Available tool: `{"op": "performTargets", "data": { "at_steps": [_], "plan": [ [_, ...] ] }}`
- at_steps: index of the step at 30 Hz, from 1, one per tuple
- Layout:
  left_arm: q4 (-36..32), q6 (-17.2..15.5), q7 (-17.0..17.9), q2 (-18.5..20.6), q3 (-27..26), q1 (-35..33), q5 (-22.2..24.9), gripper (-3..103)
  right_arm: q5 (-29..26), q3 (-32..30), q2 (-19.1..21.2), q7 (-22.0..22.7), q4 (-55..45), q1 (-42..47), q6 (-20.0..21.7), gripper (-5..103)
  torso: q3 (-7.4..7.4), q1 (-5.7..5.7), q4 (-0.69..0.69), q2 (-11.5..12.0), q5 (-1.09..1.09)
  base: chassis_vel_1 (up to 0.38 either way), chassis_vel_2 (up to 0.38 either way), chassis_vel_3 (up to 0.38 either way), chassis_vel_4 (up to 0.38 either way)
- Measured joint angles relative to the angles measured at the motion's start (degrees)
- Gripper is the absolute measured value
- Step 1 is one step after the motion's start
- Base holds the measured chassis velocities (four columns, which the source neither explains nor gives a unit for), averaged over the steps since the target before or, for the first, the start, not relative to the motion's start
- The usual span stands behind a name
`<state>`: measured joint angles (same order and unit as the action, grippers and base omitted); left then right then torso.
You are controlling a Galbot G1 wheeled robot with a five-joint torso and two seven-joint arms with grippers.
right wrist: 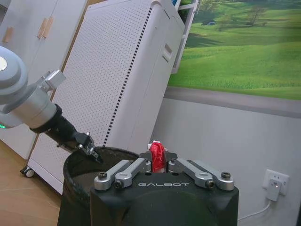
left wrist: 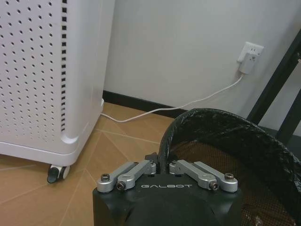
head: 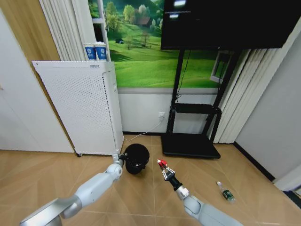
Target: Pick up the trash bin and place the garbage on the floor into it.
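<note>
1. Left gripper (head: 123,159): closed narrow on the near rim of the trash bin (head: 137,158). In the left wrist view the fingers (left wrist: 151,165) pinch the bag-lined edge (left wrist: 165,141) from both sides.
2. The trash bin hangs from that grip just ahead of the left gripper, its mouth tipped toward the camera in the head view, so its axis from base to mouth is tilted rather than upright. Whether its base touches the floor (head: 141,197) cannot be told.
3. Right gripper (head: 163,165): closed on a red piece of garbage (head: 162,163). In the right wrist view the red piece (right wrist: 157,156) stands between the fingertips, its long axis running straight out beyond the fingers.
4. The right gripper is raised above the floor, just beside the trash bin and on the side away from the left gripper. In the right wrist view the bin's open mouth (right wrist: 89,162) lies to the left of and slightly below the held piece, with the left gripper (right wrist: 92,151) on the far rim.
5. A small clear bottle with a green label (head: 225,192) lies on its side on the floor, well apart from the right gripper on its outer side, its long axis diagonal with the cap toward the far wall.
6. A white perforated cabinet (head: 77,108) stands behind the left gripper.
</note>
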<state>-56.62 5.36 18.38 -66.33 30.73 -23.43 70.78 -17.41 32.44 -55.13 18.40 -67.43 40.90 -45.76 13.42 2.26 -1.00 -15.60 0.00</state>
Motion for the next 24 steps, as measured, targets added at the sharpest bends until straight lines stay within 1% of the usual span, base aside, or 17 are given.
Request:
{"op": "performTargets", "data": {
  "at_steps": [2, 6, 11, 18, 24],
  "plan": [
    [0.44, -0.06, 0.23, -0.98, 0.49, -0.03, -0.23, 7, -0.56, 1.57, -1.25, -0.09, 1.44, -1.79, 0.01, 12, 0.0, 0.0, 0.01, 0.0, 0.01, 0.0, 0.0, 0.0, 0.0],
    [0.47, -0.1, 0.5, -1.69, 0.82, -0.21, -0.44, 7, -1.09, 2.58, -1.99, -0.19, 1.96, -2.84, 0.01, 12, 0.0, 0.0, 0.01, 0.0, 0.0, 0.0, 0.0, 0.0, 0.0],
    [1.28, -0.25, 0.88, -3.73, 1.75, 0.23, -0.51, 7, -2.82, 4.59, -3.02, -0.26, 1.71, -4.1, 0.03, 12, 0.0, 0.0, -0.01, 0.0, 0.0, 0.0, 0.0, 0.0, 0.0],
    [1.56, -0.37, 1.45, -5.13, 2.41, 0.66, -0.37, 7, -3.19, 4.72, -4.71, -0.34, 2.82, -3.87, 0.05, 12, 0.0, 0.0, 0.0, 0.0, 0.01, 0.0, 0.0, 0.0, 0.0],
    [-0.31, -0.7, 2.82, -5.93, 3.47, 0.59, -0.17, 7, -2.94, 4.72, -6.28, -0.25, 4.53, -3.88, 0.06, 12, 0.0, 0.0, -0.01, 0.0, 0.0, 0.0, 0.0, 0.0, 0.0]
  ]
}}
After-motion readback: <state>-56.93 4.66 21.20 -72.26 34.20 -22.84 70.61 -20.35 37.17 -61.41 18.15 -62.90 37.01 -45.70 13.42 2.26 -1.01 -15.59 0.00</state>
